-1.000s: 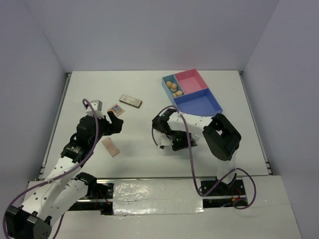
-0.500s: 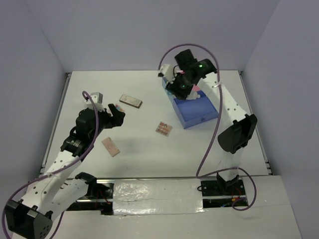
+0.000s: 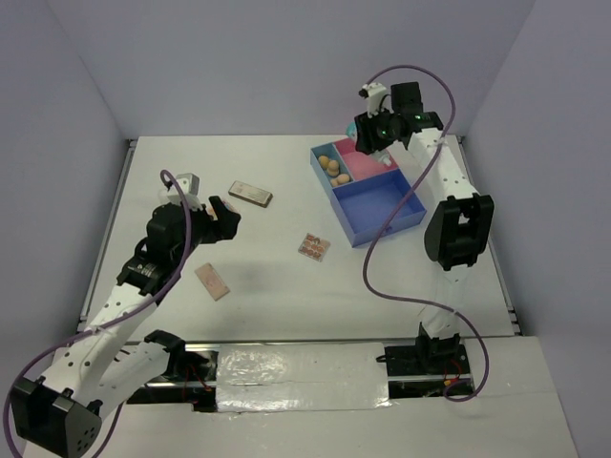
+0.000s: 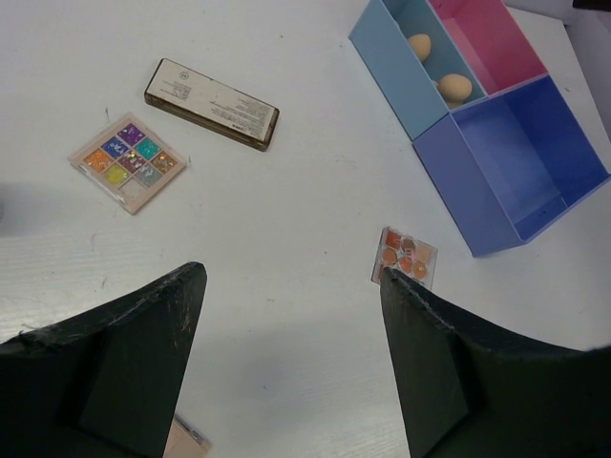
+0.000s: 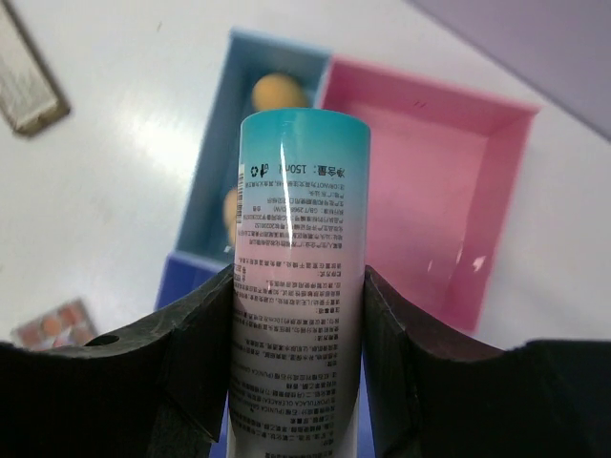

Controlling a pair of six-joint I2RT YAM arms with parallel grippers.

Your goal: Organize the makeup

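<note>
1. The right gripper is clamped on the bottle, one finger pressing each side. It holds the bottle in the air above the far end of the divided tray.
2. The bottle's long axis runs across the fingers. Its teal end points toward the wall between the light-blue and pink compartments.
3. The left gripper stands wide and empty above the surface.
4. Tan sponges lie in the light-blue compartment.
5. On the surface:
   - The brown-gold palette lies with its long axis roughly left to right.
   - The multicolour palette lies near it.
   - The orange-toned palette lies near the tray's blue compartment.
   - The pinkish palette lies diagonally beside the left arm.
</note>
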